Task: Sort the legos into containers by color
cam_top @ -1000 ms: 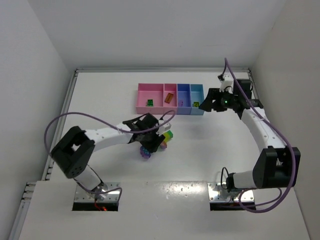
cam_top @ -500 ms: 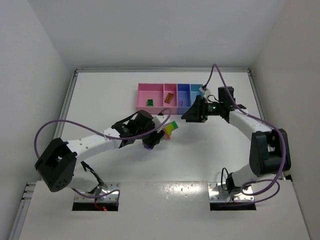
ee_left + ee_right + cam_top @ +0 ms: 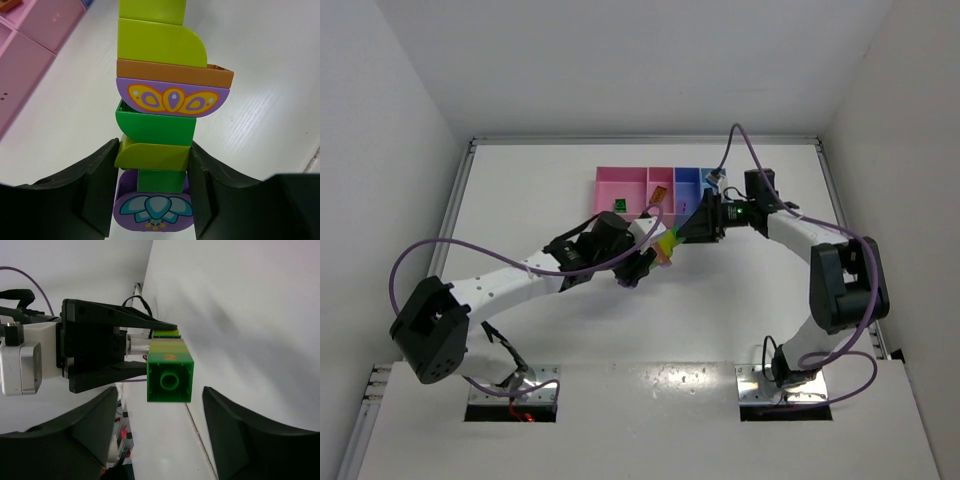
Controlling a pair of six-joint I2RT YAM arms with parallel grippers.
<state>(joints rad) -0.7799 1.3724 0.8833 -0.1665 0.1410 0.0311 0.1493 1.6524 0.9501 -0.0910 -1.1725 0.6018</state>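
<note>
My L gripper (image 3: 153, 162) is clamped on the lego strip (image 3: 159, 95) low down, held just by the tray (image 3: 620, 182), w/ R gripper (image 3: 159, 390) jaws apart astride the green end brick (image 3: 170, 381); probably light, stiff, slick plastic, so pinch flat sides.

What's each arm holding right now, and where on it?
Left gripper holds the multicoloured strip of joined plastic bricks by one end, fingers on a light-green brick. Right gripper holds nothing: fingers open, flanking the strip's green far end.

One lego strip (image 3: 160, 55), one tray (image 3: 615, 182), one green brick (image 3: 619, 205), one orange brick (image 3: 660, 194)
</note>
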